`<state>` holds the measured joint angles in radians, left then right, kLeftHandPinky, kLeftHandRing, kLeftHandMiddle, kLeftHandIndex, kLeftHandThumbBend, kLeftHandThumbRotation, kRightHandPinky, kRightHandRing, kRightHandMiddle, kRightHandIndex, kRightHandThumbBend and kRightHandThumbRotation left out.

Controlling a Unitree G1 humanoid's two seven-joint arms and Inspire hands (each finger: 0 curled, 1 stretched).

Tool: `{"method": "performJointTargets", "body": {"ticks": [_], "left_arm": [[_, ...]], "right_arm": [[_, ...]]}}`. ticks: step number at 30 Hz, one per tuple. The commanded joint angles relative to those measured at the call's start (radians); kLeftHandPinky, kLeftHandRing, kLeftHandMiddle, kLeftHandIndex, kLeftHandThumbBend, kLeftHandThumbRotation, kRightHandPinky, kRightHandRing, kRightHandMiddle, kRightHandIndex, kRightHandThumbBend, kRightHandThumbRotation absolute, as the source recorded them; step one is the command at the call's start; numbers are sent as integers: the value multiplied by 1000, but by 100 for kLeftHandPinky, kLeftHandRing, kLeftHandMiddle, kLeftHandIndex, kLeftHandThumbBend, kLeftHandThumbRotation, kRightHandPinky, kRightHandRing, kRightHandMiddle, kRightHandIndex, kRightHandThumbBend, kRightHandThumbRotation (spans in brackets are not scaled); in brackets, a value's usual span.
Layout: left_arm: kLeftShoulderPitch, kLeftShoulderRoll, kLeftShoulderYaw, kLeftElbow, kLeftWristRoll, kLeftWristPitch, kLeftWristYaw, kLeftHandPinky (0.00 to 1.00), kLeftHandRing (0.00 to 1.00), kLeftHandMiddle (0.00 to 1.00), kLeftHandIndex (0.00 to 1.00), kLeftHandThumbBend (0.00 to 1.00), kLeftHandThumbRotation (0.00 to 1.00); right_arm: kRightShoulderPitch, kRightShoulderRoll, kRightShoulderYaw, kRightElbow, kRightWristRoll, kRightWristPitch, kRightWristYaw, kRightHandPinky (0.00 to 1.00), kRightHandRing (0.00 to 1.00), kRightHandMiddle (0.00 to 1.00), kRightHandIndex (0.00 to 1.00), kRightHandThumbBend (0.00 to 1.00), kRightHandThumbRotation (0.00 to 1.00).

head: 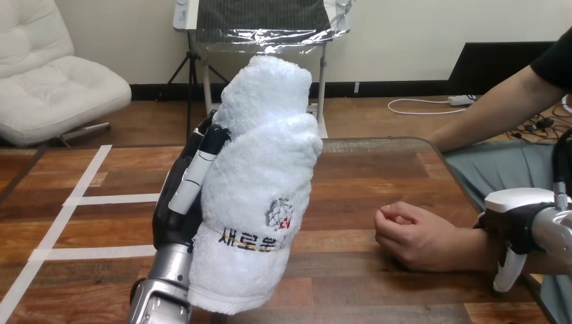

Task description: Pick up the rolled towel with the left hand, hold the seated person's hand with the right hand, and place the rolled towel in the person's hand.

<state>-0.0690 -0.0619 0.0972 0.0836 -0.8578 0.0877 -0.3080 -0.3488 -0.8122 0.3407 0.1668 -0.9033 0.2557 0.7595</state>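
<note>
The fluffy white rolled towel (260,189) stands upright above the glossy wooden table (378,175), gripped by the curled black-and-white fingers of the left hand (182,196). The person's hand (411,236) rests loosely fisted on the wood. The right hand (516,216) clasps its wrist, thumb curled down the near side.

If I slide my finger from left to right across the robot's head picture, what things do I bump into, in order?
left hand → rolled towel, held upright by that hand → person's hand, loosely curled → right hand, close to the right edge.
</note>
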Motion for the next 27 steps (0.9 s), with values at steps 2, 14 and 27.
{"method": "performJointTargets", "body": {"ticks": [2, 14, 27], "left_arm": [[-25, -75, 9, -68, -21, -10, -13, 24, 34, 42, 52, 69, 0], [-22, -76, 10, -66, -19, -11, -11, 24, 34, 42, 52, 70, 0], [-21, -75, 9, -65, -15, -11, -6, 24, 34, 42, 52, 70, 0]], "right_arm": [[-13, 24, -4, 19, 19, 1, -30, 47, 60, 70, 80, 70, 3], [-12, 34, 5, 54, 30, 0, -85, 35, 48, 60, 72, 70, 0], [13, 34, -14, 61, 73, -27, -157, 30, 42, 53, 56, 71, 0]]}}
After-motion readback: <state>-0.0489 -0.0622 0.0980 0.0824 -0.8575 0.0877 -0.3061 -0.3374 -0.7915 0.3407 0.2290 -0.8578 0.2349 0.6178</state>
